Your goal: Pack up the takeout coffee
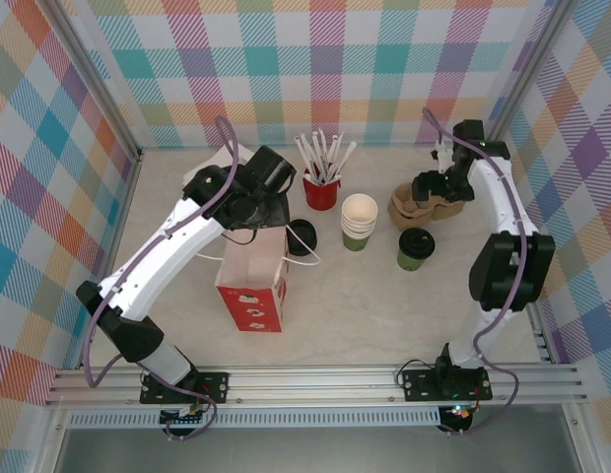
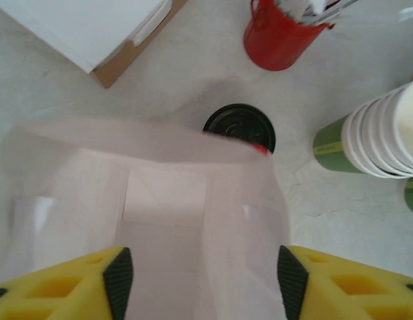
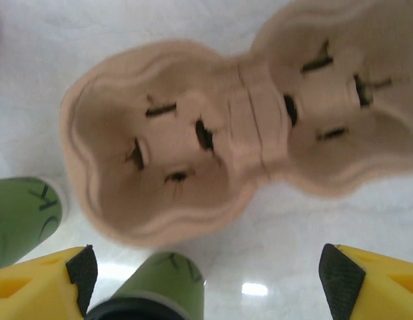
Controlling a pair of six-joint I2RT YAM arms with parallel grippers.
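Note:
One takeout coffee, a green cup with a black lid [image 1: 416,247], stands on the table just in front of the brown pulp carrier [image 1: 424,207]. My right gripper [image 1: 441,187] hovers over that carrier, open and holding nothing. In the right wrist view the carrier [image 3: 193,133] lies below and the lidded cup [image 3: 160,290] pokes in near the left finger of the right gripper [image 3: 210,280]. My left gripper [image 2: 205,283] is open above the mouth of the red-and-white paper bag [image 1: 251,286]. A black lid [image 2: 240,127] sits just beyond the bag; I cannot tell what is under it.
A stack of lidless green cups [image 1: 359,222] stands mid-table, with the red cup of white sticks [image 1: 321,187] behind it. A white box [image 2: 93,27] lies at the back left. Checked walls close in the table on three sides.

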